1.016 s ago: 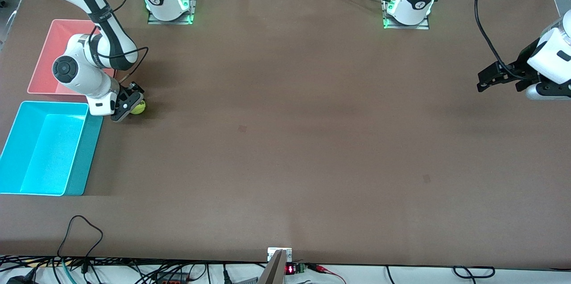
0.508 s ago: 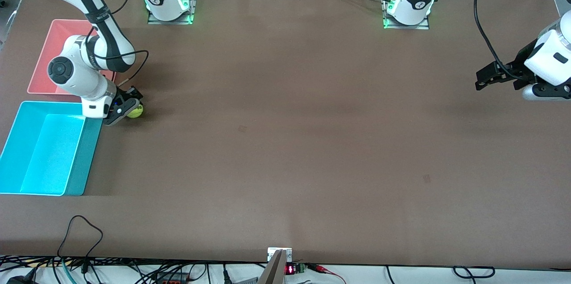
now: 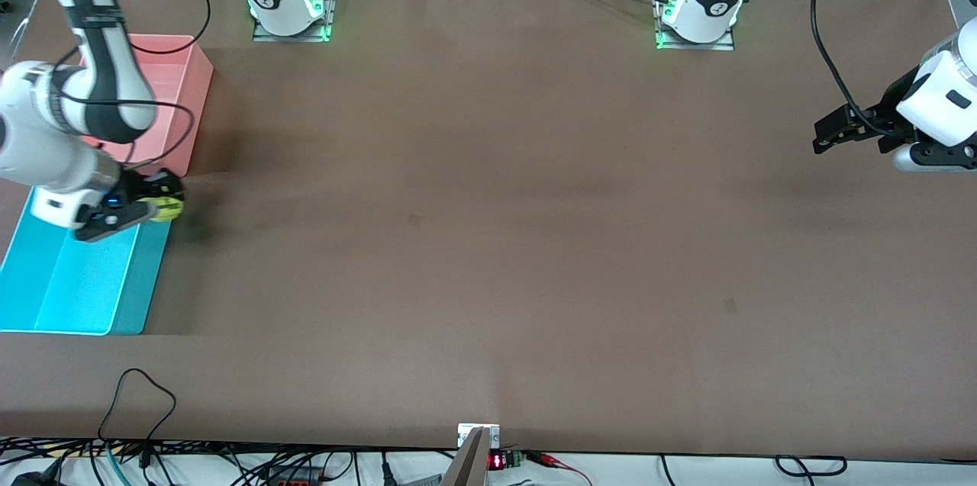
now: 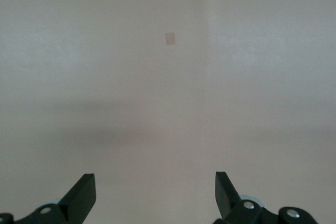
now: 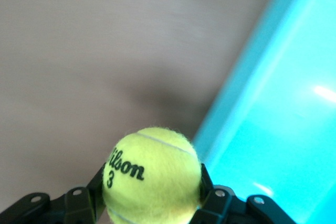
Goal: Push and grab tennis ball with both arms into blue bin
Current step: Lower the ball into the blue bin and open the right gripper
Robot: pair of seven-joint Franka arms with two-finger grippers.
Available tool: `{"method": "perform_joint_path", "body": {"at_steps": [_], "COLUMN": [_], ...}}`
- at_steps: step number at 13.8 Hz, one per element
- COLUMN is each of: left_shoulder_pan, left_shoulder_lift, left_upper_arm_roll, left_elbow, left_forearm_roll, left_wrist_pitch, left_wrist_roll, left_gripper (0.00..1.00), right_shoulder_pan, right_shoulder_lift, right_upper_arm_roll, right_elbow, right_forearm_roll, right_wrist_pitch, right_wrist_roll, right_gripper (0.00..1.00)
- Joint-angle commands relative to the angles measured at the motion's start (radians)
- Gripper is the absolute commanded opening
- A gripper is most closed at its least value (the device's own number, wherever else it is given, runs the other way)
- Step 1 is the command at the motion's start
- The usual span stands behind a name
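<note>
Sitting pinched in right claw (image 3: 156, 204), tennis ball (image 5: 152, 173)

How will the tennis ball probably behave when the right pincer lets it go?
The tennis ball is round, so it would likely roll if it lands on the bare table rather than in the blue bin. Its fuzzy felt probably keeps it from slipping in the right pincer, which is shut on it. It looks light and likely bounces a little.

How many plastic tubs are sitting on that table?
2, both at the right arm's end of the table: the blue bin nearer the front camera, and a pink tub beside it, farther from the camera, partly hidden by the arm.
</note>
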Motion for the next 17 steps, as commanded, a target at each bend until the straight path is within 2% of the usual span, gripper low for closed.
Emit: {"method": "perform_joint_path", "body": {"at_steps": [1, 3, 6, 11, 16, 17], "left_shoulder_pan": [0.007, 0.007, 0.005, 0.005, 0.005, 0.005], "left_shoulder_lift": [0.000, 0.000, -0.002, -0.002, -0.003, -0.003], "left_upper_arm_roll": [-0.006, -0.006, -0.007, -0.007, -0.007, -0.006], "left_elbow": [0.014, 0.014, 0.017, 0.020, 0.020, 0.019], "left_forearm_roll": [-0.006, -0.006, -0.006, -0.005, -0.003, -0.003], "left_wrist_pitch": [-0.019, -0.019, -0.019, -0.019, -0.019, -0.019], "left_wrist_roll": [0.008, 0.008, 0.008, 0.008, 0.011, 0.011], "left_gripper": [1.00, 1.00, 1.00, 1.00, 1.00, 1.00], "right_shoulder_pan": [-0.012, -0.012, -0.036, -0.090, -0.119, -0.119], "right_shoulder_lift": [0.034, 0.060, 0.124, 0.241, 0.290, 0.290], "right_upper_arm_roll": [-0.058, -0.102, -0.134, -0.135, -0.132, -0.130], "right_elbow": [0.090, 0.113, 0.131, 0.128, 0.121, 0.121], "right_forearm_roll": [0.049, 0.053, 0.049, 0.040, 0.045, 0.045], "right_wrist_pitch": [-0.028, -0.020, -0.013, 0.075, 0.075, 0.075], "right_wrist_roll": [0.017, 0.026, 0.051, 0.043, 0.047, 0.046], "right_gripper": [0.00, 0.01, 0.01, 0.04, 0.13, 0.18]}}
